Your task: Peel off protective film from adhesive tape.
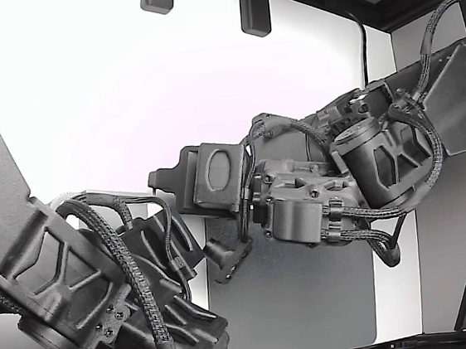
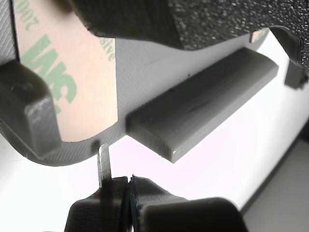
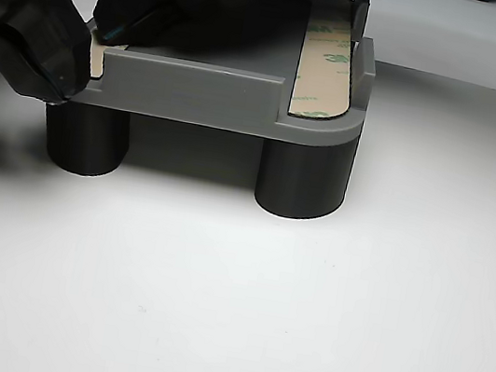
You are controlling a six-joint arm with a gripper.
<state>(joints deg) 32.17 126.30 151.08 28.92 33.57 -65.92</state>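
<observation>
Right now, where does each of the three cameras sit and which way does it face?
Exterior view: high up, looking down on two arms over a dark mat; the grey part can't be made out.
Wrist view: on the wrist, close to the part's taped face; the liner fills its upper left, with the hand at the edge.
Other view: low at table level, facing the part's side; an arm covers one corner.
Only two show the part; the wrist and other views share the liner.
</observation>
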